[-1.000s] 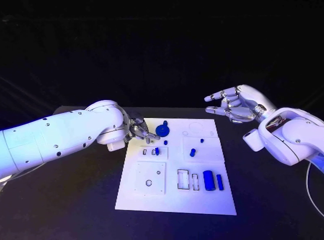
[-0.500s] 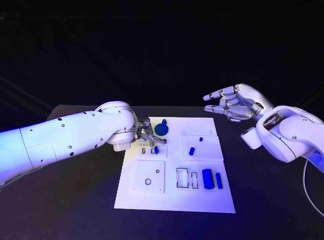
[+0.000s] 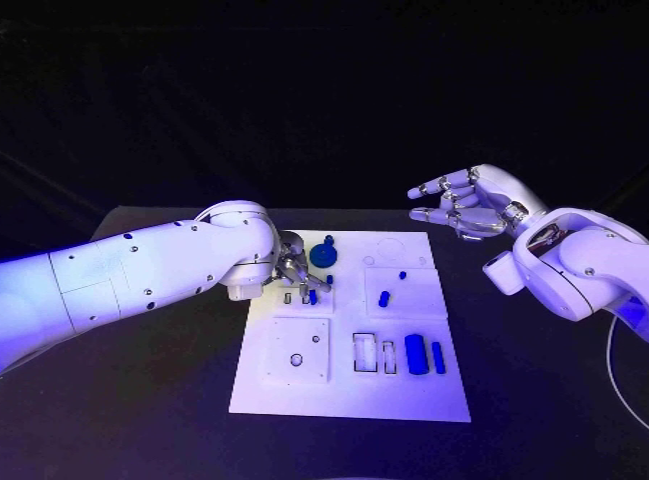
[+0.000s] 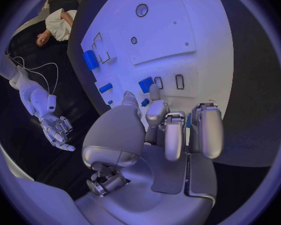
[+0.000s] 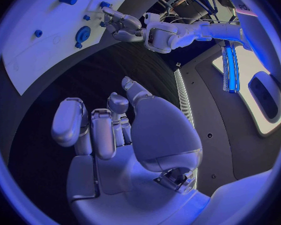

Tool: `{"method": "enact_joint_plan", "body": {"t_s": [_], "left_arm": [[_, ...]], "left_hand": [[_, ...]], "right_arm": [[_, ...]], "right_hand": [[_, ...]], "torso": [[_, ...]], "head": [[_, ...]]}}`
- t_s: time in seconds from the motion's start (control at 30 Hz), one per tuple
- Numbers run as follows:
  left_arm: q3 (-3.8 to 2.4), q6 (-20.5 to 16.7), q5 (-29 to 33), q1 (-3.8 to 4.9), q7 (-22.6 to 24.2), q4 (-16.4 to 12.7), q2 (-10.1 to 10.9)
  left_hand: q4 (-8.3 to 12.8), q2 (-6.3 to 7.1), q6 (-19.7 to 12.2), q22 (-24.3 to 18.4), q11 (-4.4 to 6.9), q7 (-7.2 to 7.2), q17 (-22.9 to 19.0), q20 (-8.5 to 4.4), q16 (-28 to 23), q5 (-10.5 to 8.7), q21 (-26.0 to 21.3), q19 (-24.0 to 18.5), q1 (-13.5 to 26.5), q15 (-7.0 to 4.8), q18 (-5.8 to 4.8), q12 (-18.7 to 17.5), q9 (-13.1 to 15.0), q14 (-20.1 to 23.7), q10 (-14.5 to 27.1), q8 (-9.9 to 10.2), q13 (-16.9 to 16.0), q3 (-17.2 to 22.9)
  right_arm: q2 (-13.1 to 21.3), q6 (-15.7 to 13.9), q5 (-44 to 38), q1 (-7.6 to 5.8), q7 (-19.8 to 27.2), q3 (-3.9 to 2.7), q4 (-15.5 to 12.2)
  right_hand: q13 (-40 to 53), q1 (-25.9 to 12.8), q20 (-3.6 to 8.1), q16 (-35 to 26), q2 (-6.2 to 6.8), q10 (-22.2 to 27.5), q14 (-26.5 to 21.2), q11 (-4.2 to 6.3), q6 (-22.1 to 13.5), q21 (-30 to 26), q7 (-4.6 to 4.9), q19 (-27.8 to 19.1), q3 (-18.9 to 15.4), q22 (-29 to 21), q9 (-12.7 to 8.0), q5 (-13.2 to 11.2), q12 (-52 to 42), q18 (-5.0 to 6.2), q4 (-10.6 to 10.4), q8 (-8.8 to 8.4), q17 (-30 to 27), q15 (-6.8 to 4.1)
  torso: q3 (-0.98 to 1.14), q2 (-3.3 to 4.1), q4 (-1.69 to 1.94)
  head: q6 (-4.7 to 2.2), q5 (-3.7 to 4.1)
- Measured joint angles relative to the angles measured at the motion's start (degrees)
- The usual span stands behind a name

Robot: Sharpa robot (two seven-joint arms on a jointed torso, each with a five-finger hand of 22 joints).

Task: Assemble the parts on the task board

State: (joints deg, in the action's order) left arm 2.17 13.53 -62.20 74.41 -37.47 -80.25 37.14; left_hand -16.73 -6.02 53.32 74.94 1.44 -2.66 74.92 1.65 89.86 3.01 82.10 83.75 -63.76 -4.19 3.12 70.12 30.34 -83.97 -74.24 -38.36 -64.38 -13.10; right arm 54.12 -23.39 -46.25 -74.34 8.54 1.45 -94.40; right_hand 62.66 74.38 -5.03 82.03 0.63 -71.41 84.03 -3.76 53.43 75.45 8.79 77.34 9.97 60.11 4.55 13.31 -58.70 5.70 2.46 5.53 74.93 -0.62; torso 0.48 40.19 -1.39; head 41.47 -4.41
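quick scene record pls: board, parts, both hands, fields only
board: white task board, flat on the black table
parts: blue pieces on the board; round one at the far end, long block near the right edge
left hand: low over the board's far left corner, fingers by a small blue piece; whether it grips is unclear
right hand: raised beyond the board's far right corner, fingers apart, holds nothing
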Motion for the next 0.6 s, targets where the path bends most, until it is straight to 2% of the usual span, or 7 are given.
{"method": "enact_joint_plan", "body": {"t_s": [0.23,0.6], "left_arm": [[0.27,0.73,-0.17,-0.04,-0.14,0.79,-0.51],[0.53,1.47,-0.22,-0.14,-0.25,1.59,-1.17]], "left_hand": [[0.16,-1.01,-0.22,0.0,0.0,0.22,0.0,0.0,0.0,0.0,0.0,0.0,-1.02,0.0,0.0,0.0,0.67,0.0,0.0,-0.37,-0.29,-0.16],[0.32,-1.29,-0.62,-0.01,-0.2,0.22,-0.01,0.0,0.0,0.0,0.23,0.0,-1.3,0.0,0.0,0.23,1.09,0.0,-0.2,-0.59,-0.46,-0.32]], "right_arm": [[-0.08,0.19,0.0,0.0,-0.16,0.02,0.09],[-0.14,0.5,-0.03,0.0,-0.48,0.05,0.16]], "right_hand": [[0.0,0.0,0.0,0.0,0.0,0.0,0.0,0.0,0.0,-0.21,0.0,0.0,0.0,-0.07,-0.06,0.0,0.0,0.0,0.0,0.0,-0.01,0.0],[-0.05,0.0,0.0,0.0,0.0,0.0,0.0,0.0,0.0,-0.21,0.0,0.0,0.0,-0.07,-0.06,0.23,-0.01,0.0,0.0,0.0,-0.01,0.0]], "torso": [[0.02,0.0,0.02],[0.02,0.03,0.03]], "head": [[0.15,0.04],[0.38,0.14]]}}
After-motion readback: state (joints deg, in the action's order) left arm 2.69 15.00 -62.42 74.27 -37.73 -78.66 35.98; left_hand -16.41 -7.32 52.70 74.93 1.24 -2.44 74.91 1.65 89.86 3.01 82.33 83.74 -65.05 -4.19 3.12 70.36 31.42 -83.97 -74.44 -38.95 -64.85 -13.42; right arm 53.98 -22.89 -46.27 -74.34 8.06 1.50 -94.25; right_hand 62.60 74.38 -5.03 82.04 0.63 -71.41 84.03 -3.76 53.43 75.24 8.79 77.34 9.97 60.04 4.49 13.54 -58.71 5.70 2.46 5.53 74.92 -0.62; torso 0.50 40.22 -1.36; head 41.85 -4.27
